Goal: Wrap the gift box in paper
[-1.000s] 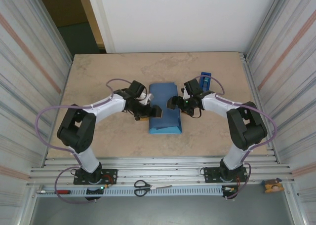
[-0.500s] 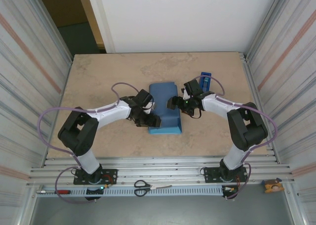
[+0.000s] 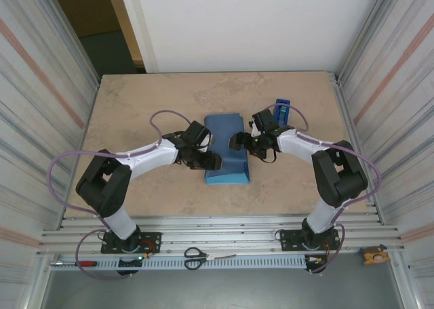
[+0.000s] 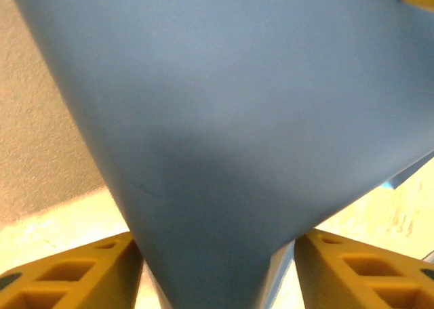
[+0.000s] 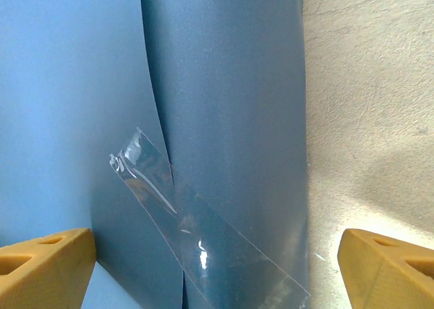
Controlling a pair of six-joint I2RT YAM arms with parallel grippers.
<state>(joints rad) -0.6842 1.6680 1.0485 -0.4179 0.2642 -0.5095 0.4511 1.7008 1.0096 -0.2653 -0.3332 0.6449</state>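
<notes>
Paper (image 3: pixel 226 150) lies folded over the gift box between both tools, the left tool (image 4: pixel 217 248) closing around a loose end flap, probably to crease it, the right tool (image 5: pixel 217 244) gaping empty over the tape strip (image 5: pixel 183 217) holding the seam.

The left arm (image 3: pixel 139 158) and right arm (image 3: pixel 308 146) share one build: pale grey-white link shells between bulky black joint housings, each on a black bolted base plate (image 3: pixel 129 243). A lilac cable (image 3: pixel 71 156) loops off each arm. The fingers (image 4: pixel 68 275) are ochre-yellow plastic with rectangular hollow pockets.
</notes>
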